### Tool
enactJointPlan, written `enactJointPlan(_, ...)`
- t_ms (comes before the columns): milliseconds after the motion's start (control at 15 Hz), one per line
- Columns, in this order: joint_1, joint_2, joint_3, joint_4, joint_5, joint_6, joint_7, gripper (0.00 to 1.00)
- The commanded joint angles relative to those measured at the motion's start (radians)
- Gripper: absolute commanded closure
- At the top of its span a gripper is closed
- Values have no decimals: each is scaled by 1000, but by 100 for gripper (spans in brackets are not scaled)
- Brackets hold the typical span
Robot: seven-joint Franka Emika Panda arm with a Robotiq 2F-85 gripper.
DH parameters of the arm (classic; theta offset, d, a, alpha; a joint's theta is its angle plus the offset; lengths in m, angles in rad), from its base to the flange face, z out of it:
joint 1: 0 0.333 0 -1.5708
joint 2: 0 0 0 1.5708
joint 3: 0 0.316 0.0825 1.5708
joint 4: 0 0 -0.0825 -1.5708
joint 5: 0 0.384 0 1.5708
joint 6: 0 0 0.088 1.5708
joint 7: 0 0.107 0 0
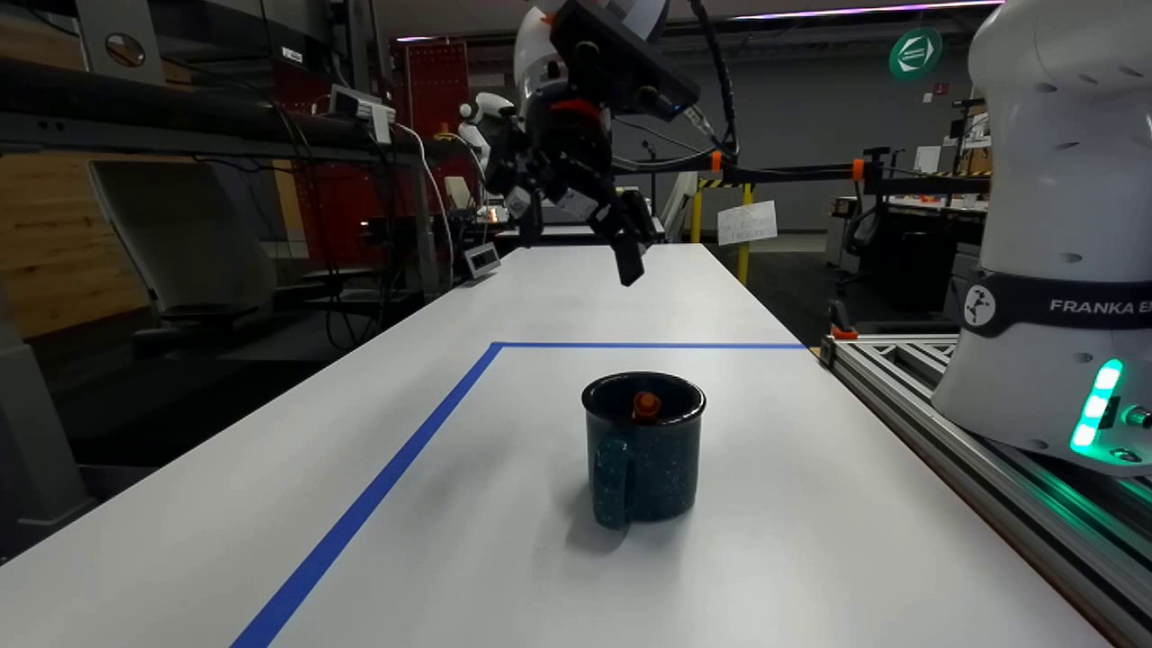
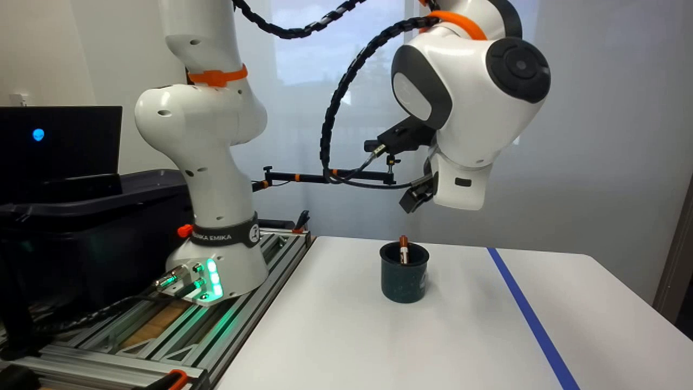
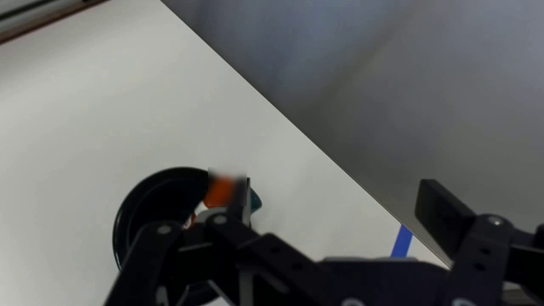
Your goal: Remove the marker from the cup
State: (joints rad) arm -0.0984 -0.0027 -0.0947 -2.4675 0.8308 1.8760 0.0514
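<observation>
Our gripper (image 3: 338, 191) gapes wide; we should shift toward wrist-view nine o'clock, straddle the marker (image 2: 404, 250), pinch, then lift straight from the cup (image 2: 403, 283).

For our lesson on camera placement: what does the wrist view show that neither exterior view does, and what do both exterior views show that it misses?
Wrist view only: the fingers seen close up, one hiding part of the mug.
Exterior views only: the robot's base, its green lights lit, and the black camera on the wrist.
Shared by all: the marker inside the mug, the white tabletop and the blue tape.
</observation>
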Motion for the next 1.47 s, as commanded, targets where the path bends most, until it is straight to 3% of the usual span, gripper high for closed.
enactJointPlan(0, 0, 5, -2, -3, -3, -21, 5, 0)
enactJointPlan(200, 1, 3, -1, -14, -12, 6, 21, 0)
enactJointPlan(867, -6, 10, -17, -98, -54, 56, 314, 0)
enactJointPlan(1400, 13, 5, 5, -180, -11, 280, 395, 0)
